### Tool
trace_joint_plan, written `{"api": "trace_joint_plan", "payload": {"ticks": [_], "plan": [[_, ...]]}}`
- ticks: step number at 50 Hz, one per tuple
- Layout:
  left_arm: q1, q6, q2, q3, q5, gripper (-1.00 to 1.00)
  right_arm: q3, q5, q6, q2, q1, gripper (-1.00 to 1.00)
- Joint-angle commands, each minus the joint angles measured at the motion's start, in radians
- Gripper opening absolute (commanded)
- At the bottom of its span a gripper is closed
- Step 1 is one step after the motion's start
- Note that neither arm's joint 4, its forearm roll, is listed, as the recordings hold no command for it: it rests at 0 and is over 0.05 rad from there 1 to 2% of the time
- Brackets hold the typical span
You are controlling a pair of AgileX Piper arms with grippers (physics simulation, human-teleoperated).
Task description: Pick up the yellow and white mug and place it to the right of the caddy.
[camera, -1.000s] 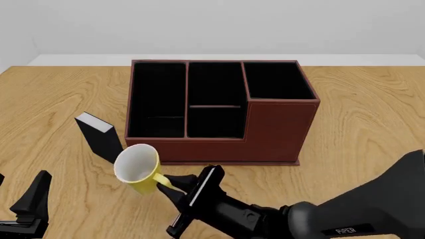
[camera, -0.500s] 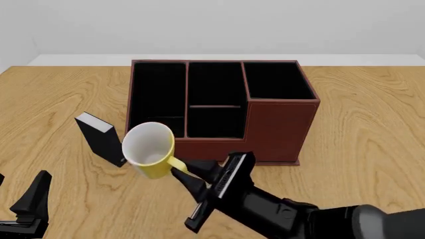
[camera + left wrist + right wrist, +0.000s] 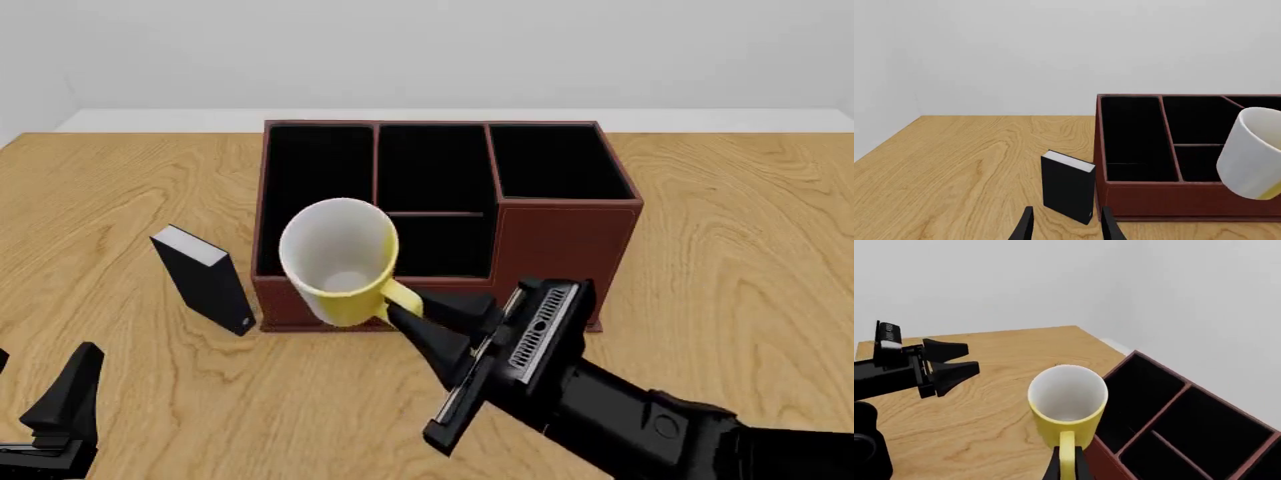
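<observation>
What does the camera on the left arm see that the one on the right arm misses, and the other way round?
Only the left wrist view shows the small black block standing upright on the table beside the caddy, with the left gripper open in front of it. Only the right wrist view shows the mug's yellow handle pinched by the right gripper, and the left arm across the table. Both show the yellow and white mug, the caddy and the wooden table.

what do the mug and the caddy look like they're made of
Yellow and white mug: probably glazed ceramic, with smooth white and yellow walls and a plain white inside.
Caddy: looks like leather or leatherette over board, matte reddish-brown panels with a faint stitch-like line along the edges, black lining. Being renders, both are guesses.
</observation>
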Motion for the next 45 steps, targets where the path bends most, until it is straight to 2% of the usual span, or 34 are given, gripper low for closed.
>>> {"api": "trace_joint_plan", "payload": {"ticks": [1,32,45], "plan": [[0.0,0.0,0.0,0.0,0.0,1.0,0.017,0.06,0.006,-0.122,-0.033,-1.0],[0.0,0.001,0.0,0.0,0.0,1.0,0.037,0.22,-0.009,-0.398,-0.163,-1.0],[0.0,0.0,0.0,0.0,0.0,1.0,0.032,0.257,-0.021,-0.444,-0.199,-1.0]]}}
